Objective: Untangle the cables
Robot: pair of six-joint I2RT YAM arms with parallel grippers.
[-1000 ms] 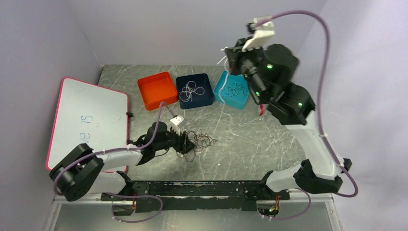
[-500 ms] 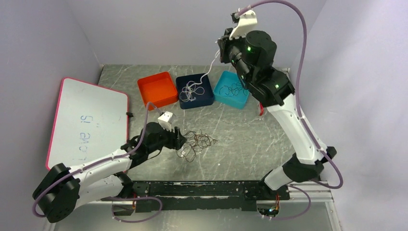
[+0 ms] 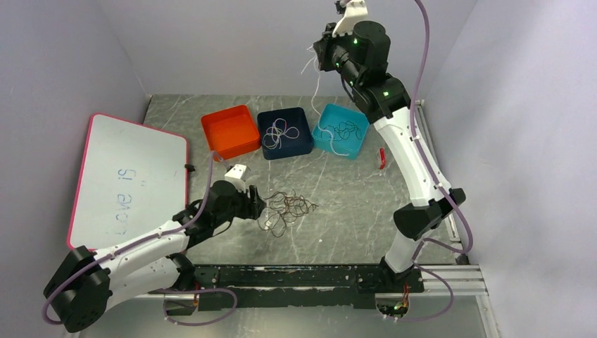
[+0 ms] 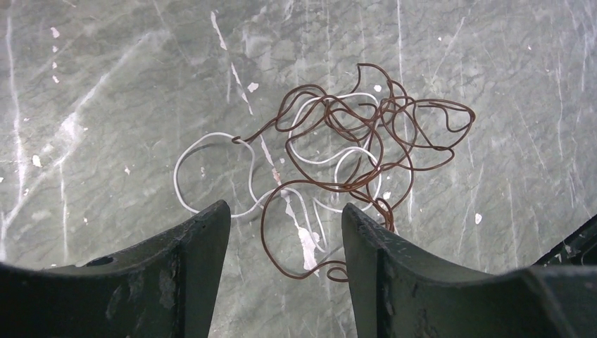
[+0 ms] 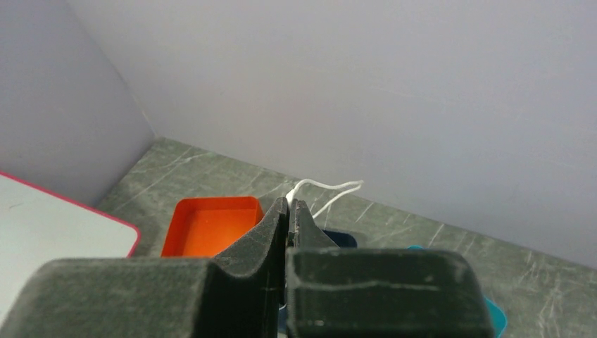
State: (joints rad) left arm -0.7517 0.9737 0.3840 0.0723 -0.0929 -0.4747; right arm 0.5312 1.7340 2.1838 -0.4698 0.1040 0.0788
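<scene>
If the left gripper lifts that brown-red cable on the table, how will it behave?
Probably floppy: the brown-red cable lies in loose curly loops, so it should sag and dangle. It looks very thin, likely light. A white cable threads through its loops, so that may drag along.

A row of trays (image 3: pixel 284 153) stands behind the tangled cables (image 3: pixel 285 209), with the whiteboard (image 3: pixel 127 179) to their left.
</scene>
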